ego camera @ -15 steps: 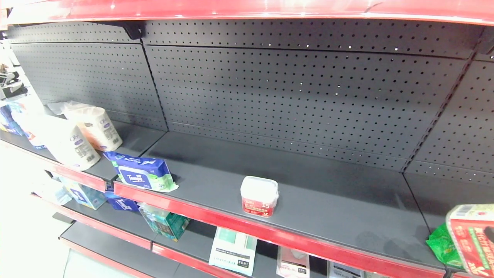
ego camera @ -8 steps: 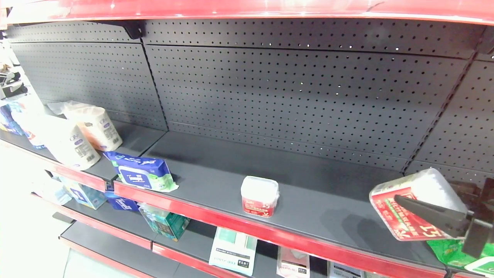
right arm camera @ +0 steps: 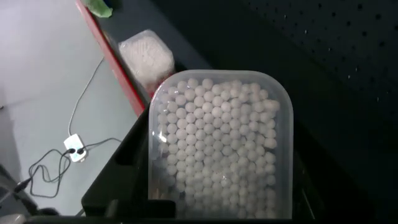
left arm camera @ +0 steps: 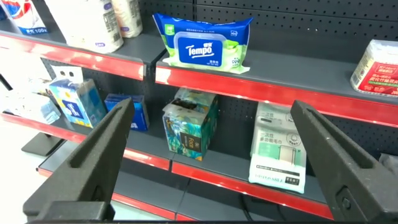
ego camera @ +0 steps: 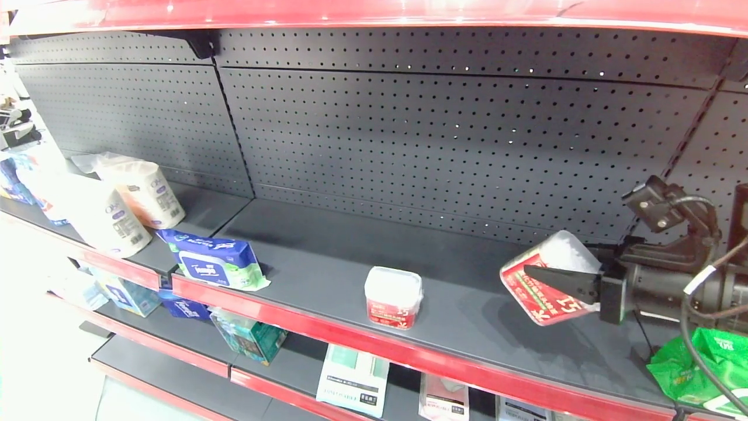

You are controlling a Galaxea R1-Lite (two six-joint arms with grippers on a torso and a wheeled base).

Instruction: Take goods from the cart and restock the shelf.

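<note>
The right end effector point(ego camera: 552, 276) clamps the tub point(ego camera: 536, 302) across its side walls, tilted above the shelf point(ego camera: 327, 257), right of a matching tub point(ego camera: 392, 296). Contents are probably cotton swabs: light, with thin, smooth, crushable walls, so grip mid-body. The left end effector point(left arm camera: 211, 107) is released

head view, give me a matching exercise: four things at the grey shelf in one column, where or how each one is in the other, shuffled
1. blue and green soft wipes pack
2. small clear plastic tub with a red label
3. clear red-labelled tub packed with white tips
4. green crinkly bag

A. held tilted in the right gripper
B. at the grey shelf right end
C. standing upright mid-shelf
D. lying beside the white paper rolls

Pairs: 1-D, 2-C, 3-A, 4-B
</note>
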